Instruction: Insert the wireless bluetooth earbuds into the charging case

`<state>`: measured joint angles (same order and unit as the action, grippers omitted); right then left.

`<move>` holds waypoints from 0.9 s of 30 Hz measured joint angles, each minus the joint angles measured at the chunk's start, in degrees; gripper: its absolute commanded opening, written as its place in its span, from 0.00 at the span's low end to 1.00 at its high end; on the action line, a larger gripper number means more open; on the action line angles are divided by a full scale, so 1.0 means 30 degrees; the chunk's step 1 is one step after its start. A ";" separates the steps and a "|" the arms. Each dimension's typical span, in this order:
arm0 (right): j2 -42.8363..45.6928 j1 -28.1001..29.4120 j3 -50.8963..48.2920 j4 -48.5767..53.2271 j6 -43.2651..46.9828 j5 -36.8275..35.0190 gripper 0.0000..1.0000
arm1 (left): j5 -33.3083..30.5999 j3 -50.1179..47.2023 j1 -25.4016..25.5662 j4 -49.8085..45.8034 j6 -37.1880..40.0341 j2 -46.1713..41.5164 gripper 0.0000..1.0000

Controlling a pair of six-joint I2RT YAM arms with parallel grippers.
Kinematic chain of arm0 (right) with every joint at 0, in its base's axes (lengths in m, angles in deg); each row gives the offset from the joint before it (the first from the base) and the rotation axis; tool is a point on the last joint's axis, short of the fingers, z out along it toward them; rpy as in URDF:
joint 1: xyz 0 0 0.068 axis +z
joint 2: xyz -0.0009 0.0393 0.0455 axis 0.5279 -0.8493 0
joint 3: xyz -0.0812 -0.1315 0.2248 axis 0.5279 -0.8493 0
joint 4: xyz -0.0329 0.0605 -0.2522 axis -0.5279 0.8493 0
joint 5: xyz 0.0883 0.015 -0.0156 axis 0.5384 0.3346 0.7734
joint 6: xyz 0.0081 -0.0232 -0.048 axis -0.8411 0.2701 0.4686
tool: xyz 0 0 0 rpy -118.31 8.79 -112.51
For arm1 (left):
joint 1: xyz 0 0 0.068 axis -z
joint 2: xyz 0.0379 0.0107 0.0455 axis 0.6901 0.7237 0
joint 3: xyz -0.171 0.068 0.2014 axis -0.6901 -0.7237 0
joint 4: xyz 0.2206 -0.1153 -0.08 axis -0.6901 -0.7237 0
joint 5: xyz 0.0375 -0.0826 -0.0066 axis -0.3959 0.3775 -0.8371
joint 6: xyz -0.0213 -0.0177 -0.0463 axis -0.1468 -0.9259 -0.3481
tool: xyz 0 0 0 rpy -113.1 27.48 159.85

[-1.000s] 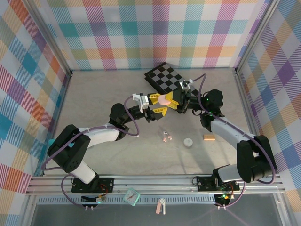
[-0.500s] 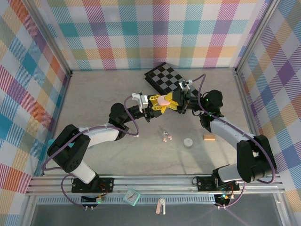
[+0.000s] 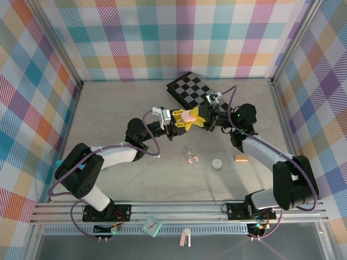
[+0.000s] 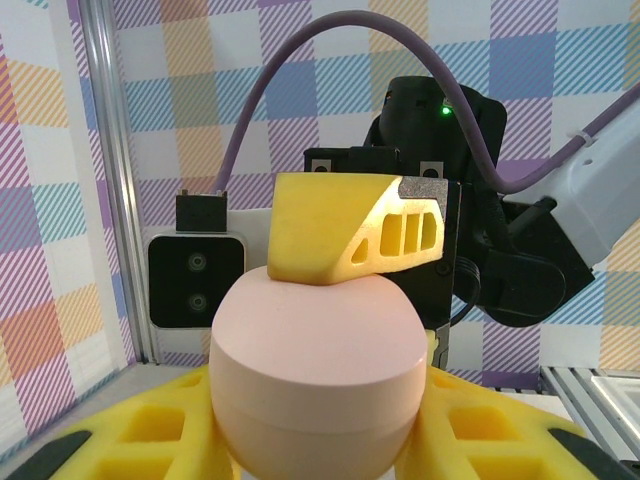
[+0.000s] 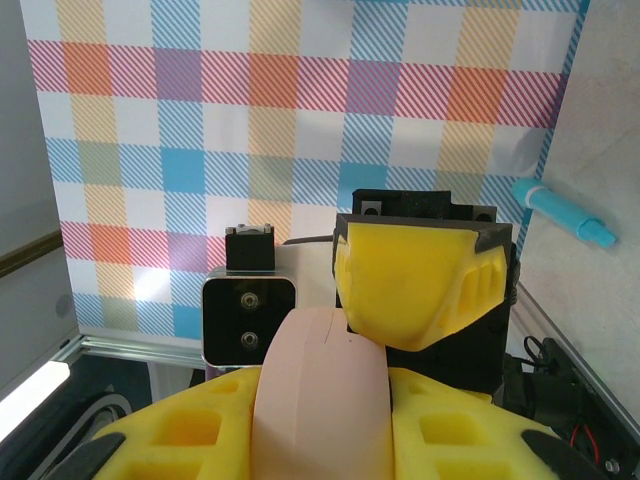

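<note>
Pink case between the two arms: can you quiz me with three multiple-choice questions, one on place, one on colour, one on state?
1. Where is the pink case? A in the left gripper alone; B in the right gripper alone; C pinched between both.
2. The fingers are: A yellow; B green; C red.
3. The case is: A wide open; B closed; C in two pieces.
1 C, fingers press it from both sides; 2 A, both wrist views show it; 3 B, just a thin seam runs around it.

Case (image 3: 188, 115) btwn L fingers (image 3: 178, 115) and R fingers (image 3: 202, 117), earbuds (image 3: 191, 157) on table (image 3: 108, 119) nearer (checkerboard (image 3: 187, 89) behind).
</note>
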<state>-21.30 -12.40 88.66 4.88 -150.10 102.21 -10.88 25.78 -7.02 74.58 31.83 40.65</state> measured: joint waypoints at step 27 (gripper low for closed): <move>0.4677 -0.0044 0.7074 2.5099 2.3503 -0.5180 0.95 | 0.0386 -0.2885 -0.0189 -0.0007 -0.0721 -0.1843 0.22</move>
<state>-7.27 -12.53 109.88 80.18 -79.59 86.67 -9.72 17.12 -7.59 74.56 29.66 35.12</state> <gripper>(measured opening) 0.938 0.341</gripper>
